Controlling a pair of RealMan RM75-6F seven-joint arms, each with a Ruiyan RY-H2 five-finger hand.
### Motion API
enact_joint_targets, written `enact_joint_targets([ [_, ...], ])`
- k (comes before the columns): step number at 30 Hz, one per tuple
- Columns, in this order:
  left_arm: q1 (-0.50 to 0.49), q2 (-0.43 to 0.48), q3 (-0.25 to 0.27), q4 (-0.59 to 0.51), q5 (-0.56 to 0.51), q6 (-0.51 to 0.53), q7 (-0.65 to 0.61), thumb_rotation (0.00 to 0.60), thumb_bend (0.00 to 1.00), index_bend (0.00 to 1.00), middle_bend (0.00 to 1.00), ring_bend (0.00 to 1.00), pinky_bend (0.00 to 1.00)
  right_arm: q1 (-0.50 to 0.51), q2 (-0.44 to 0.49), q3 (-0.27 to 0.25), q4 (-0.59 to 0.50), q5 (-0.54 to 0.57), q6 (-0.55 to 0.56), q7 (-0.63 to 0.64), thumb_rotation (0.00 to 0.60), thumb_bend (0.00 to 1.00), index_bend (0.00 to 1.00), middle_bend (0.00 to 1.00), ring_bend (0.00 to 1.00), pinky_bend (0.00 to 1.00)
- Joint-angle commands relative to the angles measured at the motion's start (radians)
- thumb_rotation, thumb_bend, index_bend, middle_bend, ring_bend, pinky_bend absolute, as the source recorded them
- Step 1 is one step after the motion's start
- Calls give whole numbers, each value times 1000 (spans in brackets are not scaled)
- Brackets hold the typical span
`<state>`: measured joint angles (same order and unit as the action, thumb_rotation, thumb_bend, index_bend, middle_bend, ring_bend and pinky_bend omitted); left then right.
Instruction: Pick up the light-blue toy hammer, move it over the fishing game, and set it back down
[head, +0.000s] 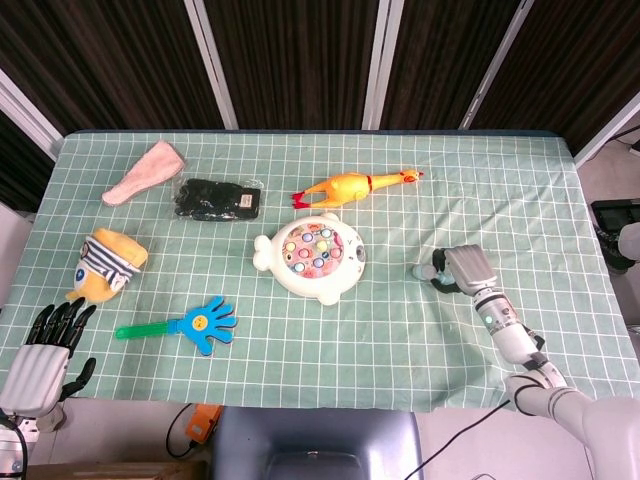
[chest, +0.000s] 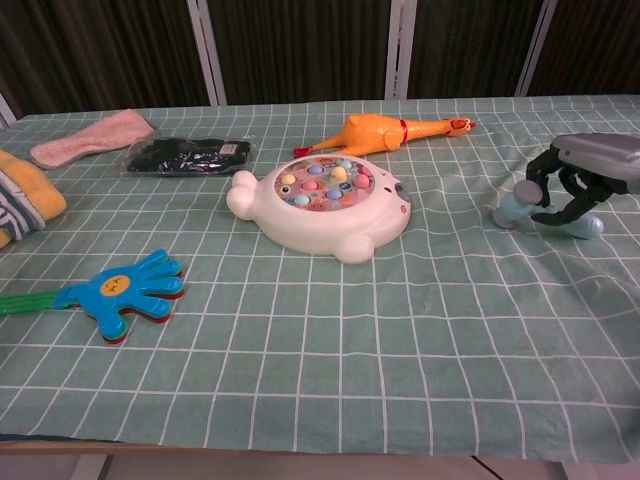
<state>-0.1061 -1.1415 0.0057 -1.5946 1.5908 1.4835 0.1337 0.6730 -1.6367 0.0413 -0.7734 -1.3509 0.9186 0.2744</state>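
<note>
The light-blue toy hammer (chest: 515, 207) lies on the green checked cloth at the right, its grey-capped head (head: 427, 270) pointing toward the fishing game. My right hand (chest: 588, 172) arches over the handle with its fingers curled around it; in the head view this right hand (head: 470, 268) covers most of the handle. The white fishing game (head: 312, 257) with coloured fish sits mid-table, and in the chest view the fishing game (chest: 325, 205) lies well left of the hammer. My left hand (head: 45, 350) hangs off the table's front-left corner, fingers spread, holding nothing.
A yellow rubber chicken (head: 352, 185) lies behind the game. A black pouch (head: 217, 199) and a pink cloth (head: 143, 171) are at the back left. A striped plush duck (head: 108, 264) and a blue hand clapper (head: 196, 322) lie at the front left.
</note>
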Motion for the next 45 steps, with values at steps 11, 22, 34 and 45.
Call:
enact_joint_targets([
  [11,-1,0,1,0,1,0,-1,600,388,0,0,0,34,-25,-7,11,26,-22,-10,27,600,454,1000,664,817,1000],
  [22,-3,-2,0,1,-4,-6,3,600,388,0,0,0,34,-32,-19,28,60,-32,-16,51,600,452,1000,664,817,1000],
  [34,-6,-4,0,0,-10,-13,9,600,390,0,0,0,34,-29,-31,41,95,-38,-41,72,600,420,946,664,793,1000],
  [45,-6,-3,0,-2,-12,-14,11,600,399,0,5,0,34,-31,-31,49,103,-40,-45,70,600,405,913,648,779,1000],
])
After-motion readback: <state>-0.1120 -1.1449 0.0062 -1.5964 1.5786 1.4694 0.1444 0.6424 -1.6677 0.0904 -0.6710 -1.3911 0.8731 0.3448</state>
